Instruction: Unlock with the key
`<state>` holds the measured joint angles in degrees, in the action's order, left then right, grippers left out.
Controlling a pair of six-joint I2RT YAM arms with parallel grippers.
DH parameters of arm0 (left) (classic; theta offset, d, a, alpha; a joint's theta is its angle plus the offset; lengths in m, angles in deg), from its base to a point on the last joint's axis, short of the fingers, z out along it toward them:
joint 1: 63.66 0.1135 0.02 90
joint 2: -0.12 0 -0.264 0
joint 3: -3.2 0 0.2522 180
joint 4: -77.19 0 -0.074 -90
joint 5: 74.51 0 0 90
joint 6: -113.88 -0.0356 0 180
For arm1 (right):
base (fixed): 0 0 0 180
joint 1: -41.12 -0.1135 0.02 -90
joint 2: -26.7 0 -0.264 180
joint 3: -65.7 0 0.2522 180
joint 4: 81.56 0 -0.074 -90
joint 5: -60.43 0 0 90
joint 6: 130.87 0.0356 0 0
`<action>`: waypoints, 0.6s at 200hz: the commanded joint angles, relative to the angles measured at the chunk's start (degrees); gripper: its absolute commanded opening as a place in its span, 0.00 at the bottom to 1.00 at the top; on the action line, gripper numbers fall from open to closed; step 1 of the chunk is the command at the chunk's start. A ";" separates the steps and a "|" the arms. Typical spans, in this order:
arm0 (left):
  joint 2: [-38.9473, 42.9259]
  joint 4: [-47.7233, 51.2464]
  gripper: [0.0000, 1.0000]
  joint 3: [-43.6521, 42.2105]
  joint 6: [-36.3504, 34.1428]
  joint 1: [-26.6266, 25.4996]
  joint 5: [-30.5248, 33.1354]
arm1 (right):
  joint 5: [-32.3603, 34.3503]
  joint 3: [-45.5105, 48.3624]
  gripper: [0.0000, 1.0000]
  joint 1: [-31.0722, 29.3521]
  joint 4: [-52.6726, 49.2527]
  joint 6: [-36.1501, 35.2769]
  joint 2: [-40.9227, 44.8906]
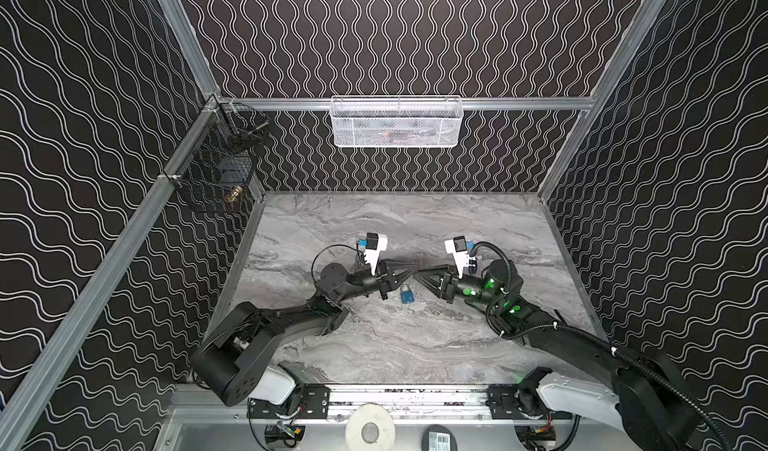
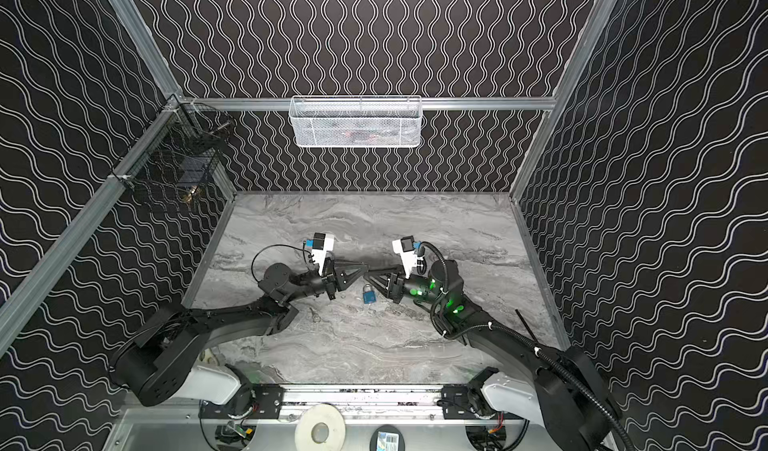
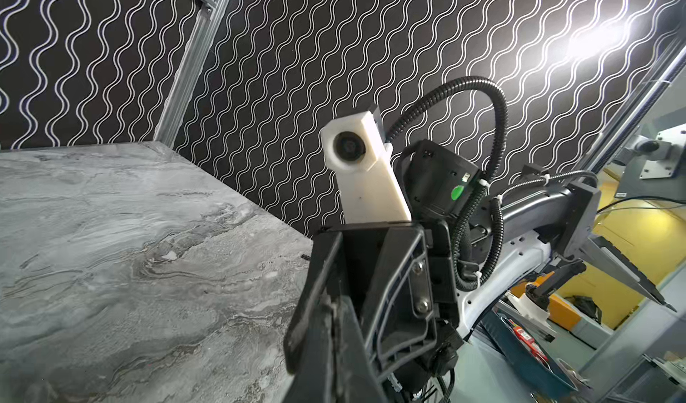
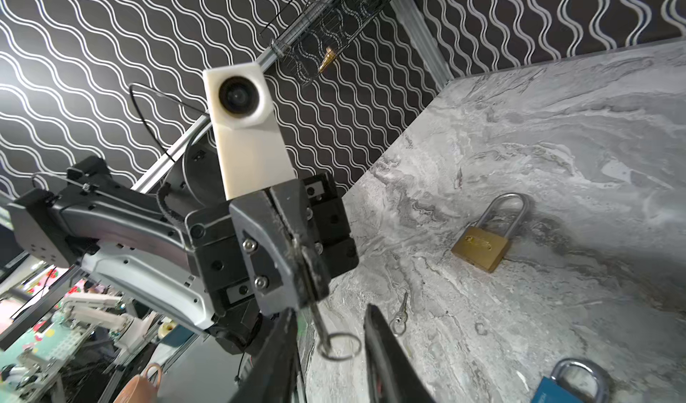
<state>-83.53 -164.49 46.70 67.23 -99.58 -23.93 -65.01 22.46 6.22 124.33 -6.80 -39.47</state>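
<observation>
I am seeing the blue padlock (image 1: 407, 295) lying flat on the marble table (image 1: 415, 345), nearest me. Just past it, the left gripper (image 4: 306, 282) is pinching the key (image 4: 317, 319), jaws fully together, key ring (image 4: 358, 345) hanging out. The right gripper (image 1: 417, 274) is standing part open astride that ring, holding nothing. Beyond, a brass padlock (image 4: 480, 247) is lying flat.
</observation>
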 commanded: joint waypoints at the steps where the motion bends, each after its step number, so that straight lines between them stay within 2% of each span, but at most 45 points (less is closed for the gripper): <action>1: -1.03 -7.22 0.00 0.23 3.22 0.48 -1.54 | -0.95 -0.43 0.32 -0.17 3.22 0.91 -0.30; 39: -3.75 -12.99 0.00 0.45 7.03 1.35 -2.45 | -0.61 -1.19 0.28 -0.17 2.11 0.34 0.05; 120: -4.27 -13.07 0.00 1.73 8.19 1.37 -3.60 | -1.89 -2.80 0.22 -0.17 2.09 0.61 -1.60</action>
<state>-87.77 -173.87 47.81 74.64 -98.20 -26.27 -66.43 20.23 6.03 124.84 -6.83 -40.65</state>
